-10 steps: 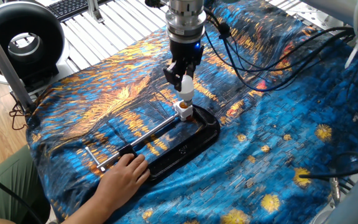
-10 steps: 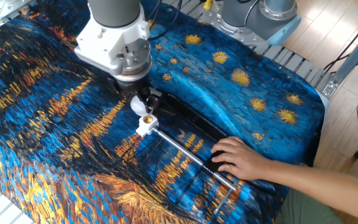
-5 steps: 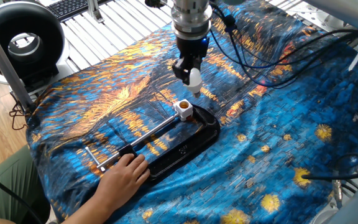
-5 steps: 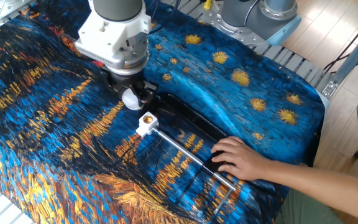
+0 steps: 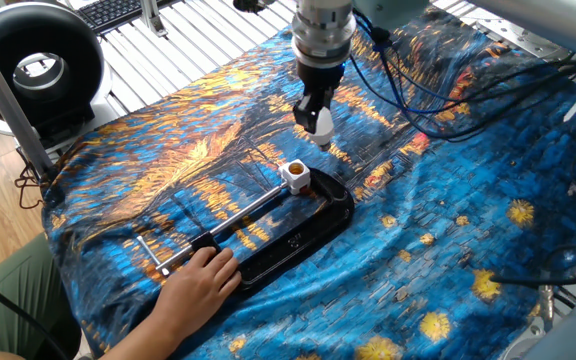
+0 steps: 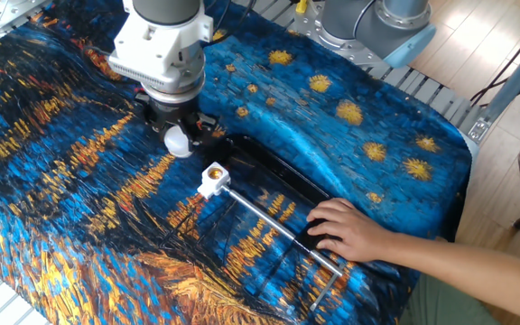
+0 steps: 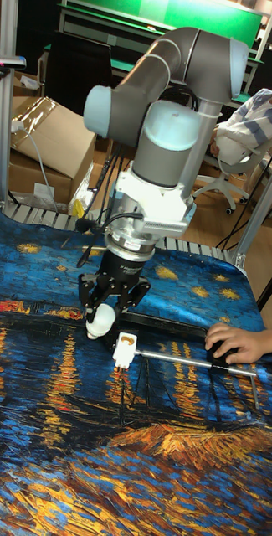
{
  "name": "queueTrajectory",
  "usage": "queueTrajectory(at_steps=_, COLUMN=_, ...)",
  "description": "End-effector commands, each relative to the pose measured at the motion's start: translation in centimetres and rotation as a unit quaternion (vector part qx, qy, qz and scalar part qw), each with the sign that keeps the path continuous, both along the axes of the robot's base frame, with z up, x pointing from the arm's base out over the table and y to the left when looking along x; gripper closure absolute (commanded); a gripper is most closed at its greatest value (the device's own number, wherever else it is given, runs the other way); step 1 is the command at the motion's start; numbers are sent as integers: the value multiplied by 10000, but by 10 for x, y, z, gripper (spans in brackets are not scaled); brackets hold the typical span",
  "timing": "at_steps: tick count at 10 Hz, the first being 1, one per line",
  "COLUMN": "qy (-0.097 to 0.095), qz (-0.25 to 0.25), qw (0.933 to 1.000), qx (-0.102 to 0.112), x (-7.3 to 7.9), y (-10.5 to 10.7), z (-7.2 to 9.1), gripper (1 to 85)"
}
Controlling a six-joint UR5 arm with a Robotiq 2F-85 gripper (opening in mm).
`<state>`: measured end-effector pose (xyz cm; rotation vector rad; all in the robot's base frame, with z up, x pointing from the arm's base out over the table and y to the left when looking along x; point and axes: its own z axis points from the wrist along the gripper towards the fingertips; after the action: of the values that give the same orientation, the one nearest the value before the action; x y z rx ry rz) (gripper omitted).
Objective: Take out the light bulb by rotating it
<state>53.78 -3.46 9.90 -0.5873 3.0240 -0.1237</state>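
In one fixed view, I saw my pincer [image 5: 318, 119] clenched on the light bulb [image 5: 322, 125]. The bulb hung in the air, well apart from the white socket [image 5: 295, 175]. A second before, the bulb sat right on top of that socket. Half a second before, it was only a little way off. So the bulb had come out, and my arm had carried it away toward the far side of the cloth. The socket's orange hole was open and empty. A person's hand [image 5: 200, 281] pressed down on the black tray [image 5: 340, 212] near its other end.

In the other fixed view, the bulb [image 6: 178, 140] hung under the pincer [image 6: 177, 133], near the socket [image 6: 212, 178] but not touching it. The silver rod [image 6: 269, 220] ran from the socket toward the hand [image 6: 346, 230]. The rod and the hand were in the same place as before.

In the tall fixed view, the pincer [image 7: 103, 315] held the bulb [image 7: 101, 319] just beside the socket [image 7: 125, 348] and a bit higher. The painted blue cloth [image 7: 52, 435] covered the bench below.

I think the turning part was done. What was left, I guessed, was to put the bulb down somewhere safe on the cloth.
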Motion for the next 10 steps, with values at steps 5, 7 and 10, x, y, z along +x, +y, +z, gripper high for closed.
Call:
queueTrajectory(at_steps=5, qy=-61, qz=388, qw=9988, qx=284, x=-5, y=-1, z=-14, gripper=233)
queueTrajectory(at_steps=7, qy=-65, qz=396, qw=9990, qx=199, x=-5, y=-6, z=-13, gripper=213)
queueTrajectory(at_steps=10, qy=-142, qz=182, qw=9997, qx=10, x=-4, y=-17, z=-8, gripper=227)
